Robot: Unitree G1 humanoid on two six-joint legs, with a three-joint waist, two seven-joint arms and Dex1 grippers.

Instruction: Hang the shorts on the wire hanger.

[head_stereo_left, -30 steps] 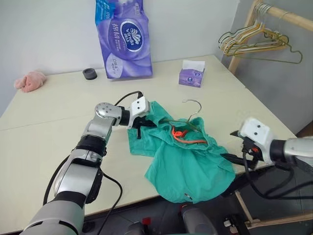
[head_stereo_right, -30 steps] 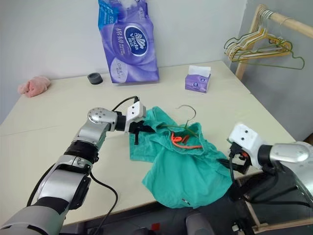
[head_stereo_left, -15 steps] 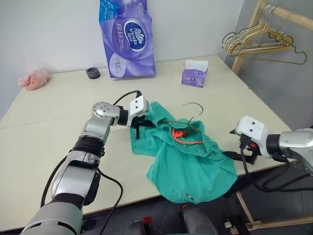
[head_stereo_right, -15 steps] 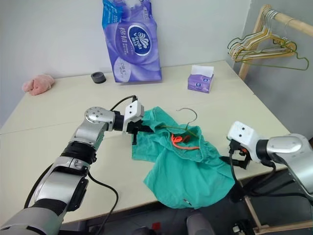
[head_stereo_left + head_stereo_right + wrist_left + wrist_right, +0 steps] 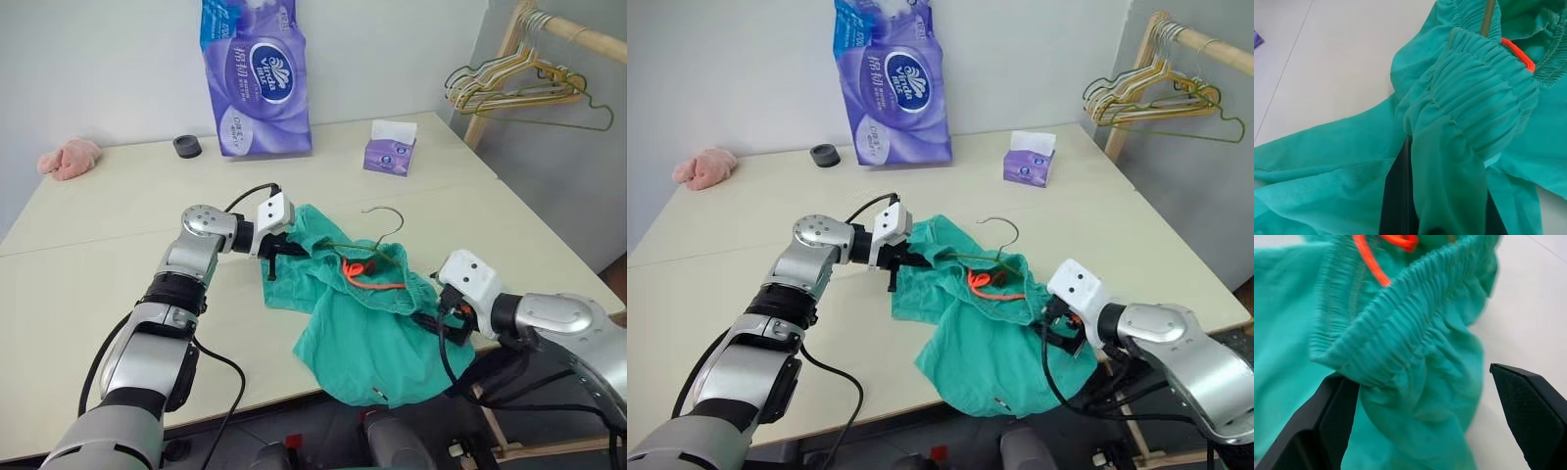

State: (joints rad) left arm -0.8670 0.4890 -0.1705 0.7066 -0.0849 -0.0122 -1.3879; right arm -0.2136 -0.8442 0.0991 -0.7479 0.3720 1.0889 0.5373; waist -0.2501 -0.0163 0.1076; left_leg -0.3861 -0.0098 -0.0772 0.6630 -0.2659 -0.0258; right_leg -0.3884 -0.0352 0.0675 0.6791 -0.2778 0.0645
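Note:
The teal-green shorts [image 5: 377, 328] lie crumpled near the table's front edge, one leg hanging over it. The orange drawstring [image 5: 364, 272] shows inside the waistband. The thin olive wire hanger [image 5: 384, 223] is threaded into the waist, its hook sticking up in the air behind. My left gripper [image 5: 273, 260] is shut on the waistband's left end; in the left wrist view the gathered elastic [image 5: 1474, 112] is bunched over the dark fingers [image 5: 1398, 205]. My right gripper [image 5: 431, 315] is open at the waistband's right end, and the elastic [image 5: 1415, 333] sits between its fingertips [image 5: 1530, 411].
A purple toilet-paper pack [image 5: 257, 78], a black ring [image 5: 186, 146] and a purple tissue box [image 5: 390, 149] stand at the back of the table [image 5: 98, 255]. A pink cloth lump [image 5: 67, 159] lies far left. A wooden rack with a bunch of wire hangers [image 5: 519, 86] stands at right.
My right gripper has moved left and slightly down, from beside the table edge to the shorts' right waistband end. The left gripper keeps its hold in place.

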